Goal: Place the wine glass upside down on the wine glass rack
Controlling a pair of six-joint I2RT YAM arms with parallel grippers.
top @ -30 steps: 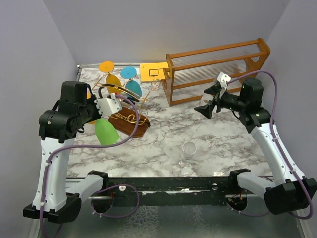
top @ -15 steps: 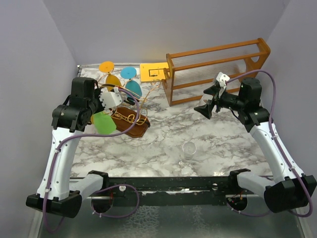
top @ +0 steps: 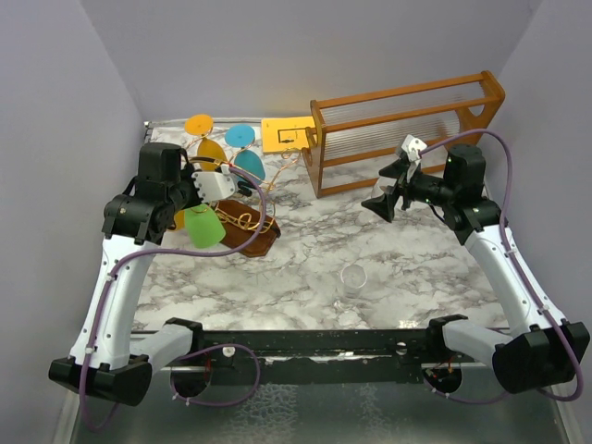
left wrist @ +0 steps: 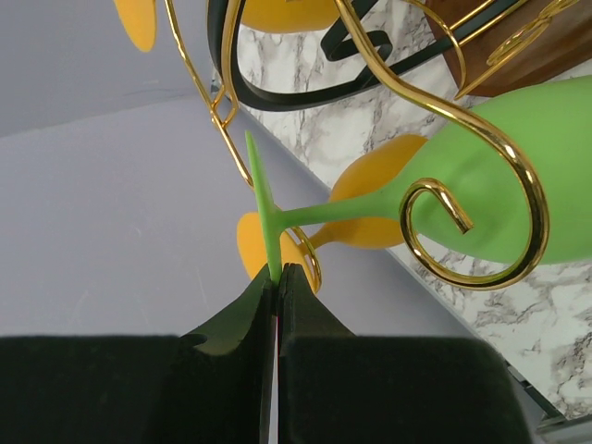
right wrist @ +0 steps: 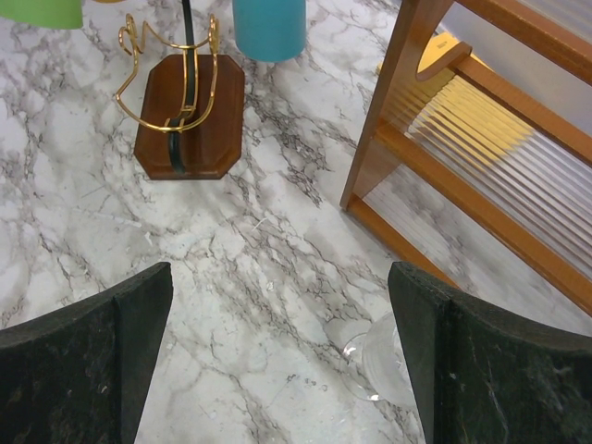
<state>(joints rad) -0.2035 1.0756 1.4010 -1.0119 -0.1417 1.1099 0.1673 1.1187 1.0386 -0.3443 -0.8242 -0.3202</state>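
Over on the left, the left gripper is clamped tight on the thin rim of the foot of the green wine glass, its two black fingers pressed together on that edge. From the fingertips the stem runs off sideways to the bowl, which hangs below and just ahead of the gripper. The wine glass rack stands right in front of this gripper: in the left wrist view one gold curl crosses the green bowl, though whether wire and glass touch cannot be told, and the black curved piece sits above the stem. Orange and blue glasses hang on the rack's far arms. Further right, a small clear glass stands on the marble table, just below the right gripper, whose jaws are spread wide with nothing between them. A wooden frame with clear rods stands just beyond it.
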